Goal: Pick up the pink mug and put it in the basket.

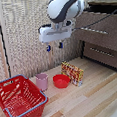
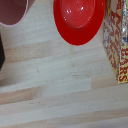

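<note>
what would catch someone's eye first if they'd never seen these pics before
Probably the big red basket at the exterior view's lower left, standing on the wooden table. Next, the white arm's tool hanging high above the table, fingers apart and holding nothing. Below it sits a row: the pink mug beside the basket, a red bowl, then a yellow-and-red box.

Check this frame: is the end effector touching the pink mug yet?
Apart. The exterior view shows the end effector hanging high above the table, with clear wall showing between its fingertips and the mug below.
</note>
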